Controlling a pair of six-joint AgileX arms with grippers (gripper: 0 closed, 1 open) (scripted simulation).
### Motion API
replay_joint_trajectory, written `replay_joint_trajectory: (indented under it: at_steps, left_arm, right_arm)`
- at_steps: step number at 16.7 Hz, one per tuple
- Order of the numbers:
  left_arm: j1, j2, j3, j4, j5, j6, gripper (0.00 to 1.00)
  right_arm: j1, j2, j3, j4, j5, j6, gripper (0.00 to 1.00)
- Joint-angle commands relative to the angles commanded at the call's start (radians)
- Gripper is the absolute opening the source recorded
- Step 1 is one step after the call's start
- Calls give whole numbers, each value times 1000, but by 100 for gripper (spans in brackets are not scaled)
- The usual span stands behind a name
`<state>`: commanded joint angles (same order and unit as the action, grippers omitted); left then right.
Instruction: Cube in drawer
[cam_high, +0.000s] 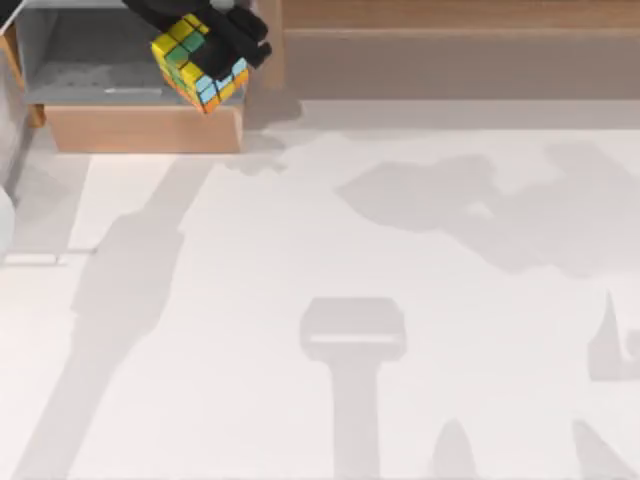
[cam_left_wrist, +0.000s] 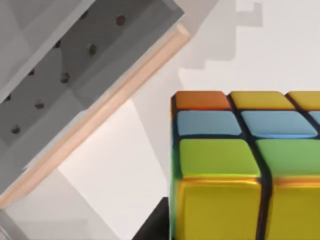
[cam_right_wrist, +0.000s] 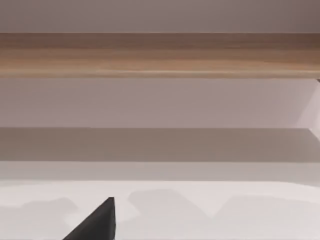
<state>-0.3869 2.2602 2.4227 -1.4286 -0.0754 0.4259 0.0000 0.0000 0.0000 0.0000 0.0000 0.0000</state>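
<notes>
White tabletop (cam_high: 300, 250) runs across nearly the whole top view, plain and unmarked, crossed only by soft grey shadows of the arms. Along the far edge lies a long brown wooden shelf (cam_high: 460, 40), reaching from the middle to the right side. At the far left corner stands the drawer (cam_high: 140, 128), pulled open toward the near side, its light tan front panel facing the open table and its grey floor exposed behind it; the left wrist view shows that grey inner wall (cam_left_wrist: 75, 60) dotted with small dark holes, bounded by the tan wooden edge. Over the drawer's right front corner hangs the left gripper (cam_high: 205, 50), black, its fingers clamped on the cube (cam_high: 198, 62), which is held tilted (one corner pointing down toward the front panel) above the drawer's right edge, partly over the grey floor. In the left wrist view the cube (cam_left_wrist: 245, 165) shows yellow, green, blue and orange tiles with dark grid lines. Open room is ample: the table's middle, near side and right are free surface. The right gripper's dark fingertip (cam_right_wrist: 97, 222) shows in the right wrist view, facing the shelf; whether that claw is apart or together cannot be told. No writing or labels are legible anywhere.
</notes>
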Motion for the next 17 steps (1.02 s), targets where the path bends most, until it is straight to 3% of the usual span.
replay_joint_trajectory:
  at_steps: [5, 9, 13, 17]
  left_arm:
    - [363, 77, 150, -166, 5, -24, 0]
    - [591, 210, 270, -209, 18, -46, 0]
    - [694, 382, 340, -205, 49, -61, 0]
    - [710, 467, 359, -192, 69, -66, 0]
  right_arm:
    - [0, 0, 0, 0, 0, 0, 100]
    - [0, 0, 0, 0, 0, 0, 100]
    - [0, 0, 0, 0, 0, 0, 100]
    - [0, 0, 0, 0, 0, 0, 100]
